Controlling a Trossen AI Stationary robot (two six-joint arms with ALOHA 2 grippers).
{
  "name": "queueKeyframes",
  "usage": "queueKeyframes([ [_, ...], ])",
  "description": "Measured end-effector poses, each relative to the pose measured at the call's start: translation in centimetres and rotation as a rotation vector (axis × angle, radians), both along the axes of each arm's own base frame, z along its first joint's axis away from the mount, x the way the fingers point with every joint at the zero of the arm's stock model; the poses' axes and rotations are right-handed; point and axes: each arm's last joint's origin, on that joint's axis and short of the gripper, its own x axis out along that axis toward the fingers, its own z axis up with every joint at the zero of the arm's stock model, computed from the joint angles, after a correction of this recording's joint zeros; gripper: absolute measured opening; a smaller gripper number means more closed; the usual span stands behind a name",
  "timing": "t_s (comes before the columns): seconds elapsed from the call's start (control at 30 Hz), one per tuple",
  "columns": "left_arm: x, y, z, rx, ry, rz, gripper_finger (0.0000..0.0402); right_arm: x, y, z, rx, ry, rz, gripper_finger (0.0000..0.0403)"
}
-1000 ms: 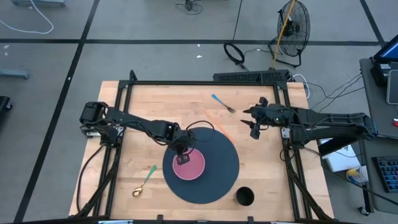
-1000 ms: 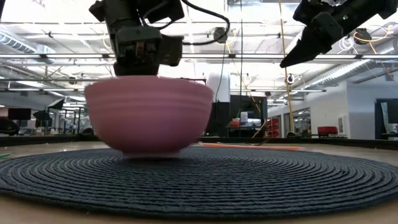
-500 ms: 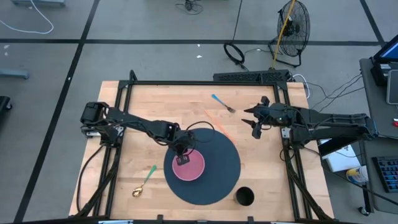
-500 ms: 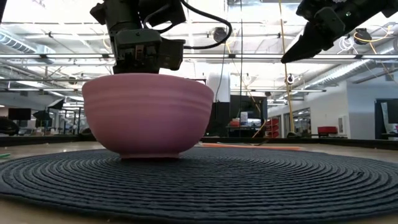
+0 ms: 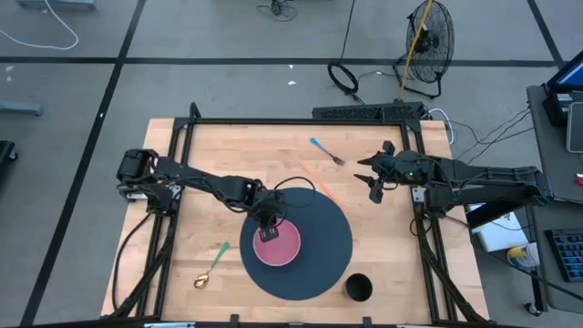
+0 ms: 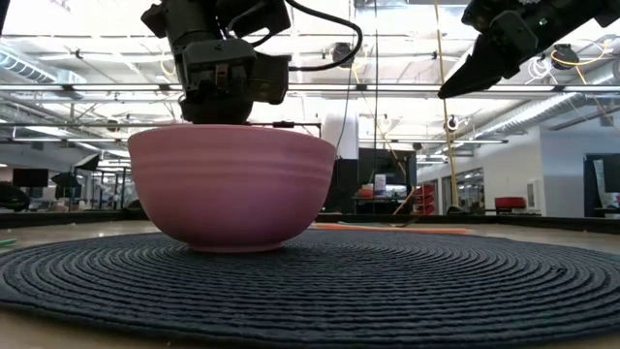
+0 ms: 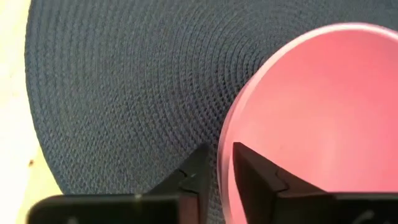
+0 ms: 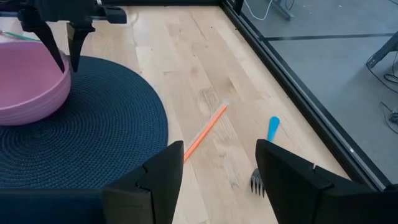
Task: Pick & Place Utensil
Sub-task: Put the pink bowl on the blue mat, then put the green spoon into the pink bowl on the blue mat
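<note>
A pink bowl stands on its base on a dark round woven mat. My left gripper points down at the bowl's left rim, open by a narrow gap, one finger inside the bowl and one outside. My right gripper hangs open above the table's right side and holds nothing. Below and ahead of it a blue-handled fork and an orange stick lie flat on the wood. A green-handled gold spoon lies near the front left. My left gripper comes from above, slanting down, with the bowl's rim standing between its two fingers. I cannot tell whether either finger touches the rim. The bowl rests level on the mat.
A black cup stands at the mat's near right edge. A black frame runs along the table's far and side edges. Bare wood lies left of the mat and around the fork.
The pink bowl has sunk a little and settled level on the mat, under my left gripper, which has kept its place at the rim.
</note>
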Motion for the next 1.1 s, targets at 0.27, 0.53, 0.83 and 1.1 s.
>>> queueKeyframes([
  [0.27,-0.2,-0.1,1.2,-0.016,-0.056,-0.026,0.0152,0.0,0.0,0.0,0.0,0.0,0.0,0.0199],
  [0.53,-3.2,0.7,6.2,0.137,-0.159,0.003,0.0194,0.0,0.0,0.1,0.0,-0.009,0.0,0.0199],
  [0.83,-9.4,1.0,10.2,0.338,-0.167,0.166,0.018,0.3,0.1,-0.2,0.037,0.003,0.013,0.0199],
  [1.1,-12.8,0.5,7.1,0.335,-0.186,0.271,0.0166,2.6,-0.2,0.7,0.045,0.029,0.058,0.0199],
])
